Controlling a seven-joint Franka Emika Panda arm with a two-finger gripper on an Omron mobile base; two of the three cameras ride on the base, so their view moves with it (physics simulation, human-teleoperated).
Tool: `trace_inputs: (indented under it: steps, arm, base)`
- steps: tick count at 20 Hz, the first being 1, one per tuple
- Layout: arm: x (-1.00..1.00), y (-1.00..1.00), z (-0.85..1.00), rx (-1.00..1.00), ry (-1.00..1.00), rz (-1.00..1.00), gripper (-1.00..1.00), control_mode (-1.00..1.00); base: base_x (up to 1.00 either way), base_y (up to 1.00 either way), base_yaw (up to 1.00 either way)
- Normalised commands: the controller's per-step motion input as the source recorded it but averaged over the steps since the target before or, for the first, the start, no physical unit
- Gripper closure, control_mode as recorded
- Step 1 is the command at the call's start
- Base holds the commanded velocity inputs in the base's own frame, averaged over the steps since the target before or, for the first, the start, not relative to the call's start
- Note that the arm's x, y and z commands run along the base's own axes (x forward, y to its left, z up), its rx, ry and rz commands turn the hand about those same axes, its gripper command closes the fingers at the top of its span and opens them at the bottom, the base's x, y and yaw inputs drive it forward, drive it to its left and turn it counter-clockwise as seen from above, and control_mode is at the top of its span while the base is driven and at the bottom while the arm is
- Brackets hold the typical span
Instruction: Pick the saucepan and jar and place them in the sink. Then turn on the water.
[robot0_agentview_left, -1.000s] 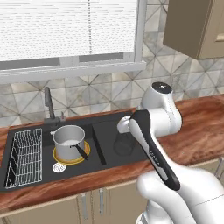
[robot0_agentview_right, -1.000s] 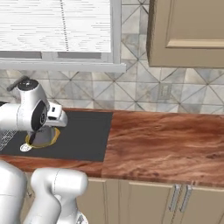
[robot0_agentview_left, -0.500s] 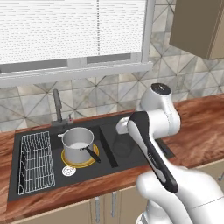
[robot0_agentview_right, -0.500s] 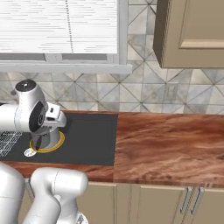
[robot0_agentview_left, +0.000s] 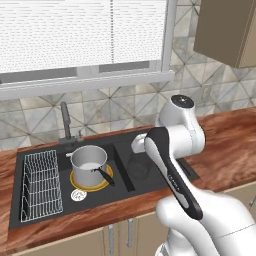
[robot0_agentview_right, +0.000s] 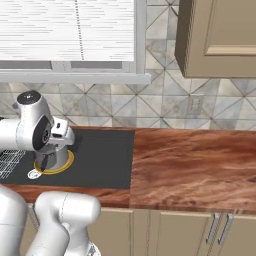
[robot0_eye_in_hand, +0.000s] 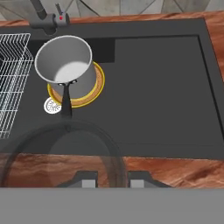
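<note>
The silver-grey saucepan (robot0_agentview_left: 89, 161) (robot0_eye_in_hand: 65, 61) stands upright in the black sink (robot0_agentview_left: 150, 172) (robot0_eye_in_hand: 162, 87) on a yellow-rimmed disc, its black handle pointing toward the front edge. In the hand view the translucent jar (robot0_eye_in_hand: 61, 148) hangs over the sink's front rim. My gripper (robot0_eye_in_hand: 113, 177) is shut on its wall, to the right of and nearer than the pot. The dark faucet (robot0_agentview_left: 65, 122) (robot0_eye_in_hand: 43, 15) rises behind the pot, and no water stream is in view.
A white wire rack (robot0_agentview_left: 41, 182) (robot0_eye_in_hand: 11, 83) fills the sink's left end, and the round silver drain (robot0_agentview_left: 78, 195) (robot0_eye_in_hand: 52, 105) lies just in front of the pot. The flat black right half of the sink is bare. Brown wooden counter (robot0_agentview_right: 190, 165) stretches to the right.
The whole scene has slid rightward in both base views, so the camera moved with the base. The arm's pose and its hold on the jar look unchanged.
</note>
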Motion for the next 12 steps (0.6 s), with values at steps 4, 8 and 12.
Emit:
trace_inputs:
  steps: [4, 8, 12]
  arm:
    - [0.01, 0.16, 0.06, 0.00, -0.01, 0.12, 1.00, -1.00]
    - [0.21, 0.48, 0.17, -0.02, 0.05, 0.31, 1.00, -1.00]
    - [0.63, 0.56, 0.04, -0.06, 0.09, 0.18, 1.00, -1.00]
  base:
    - [0.00, 0.00, 0.00]
    - [0.00, 0.00, 0.00]
    - [0.00, 0.00, 0.00]
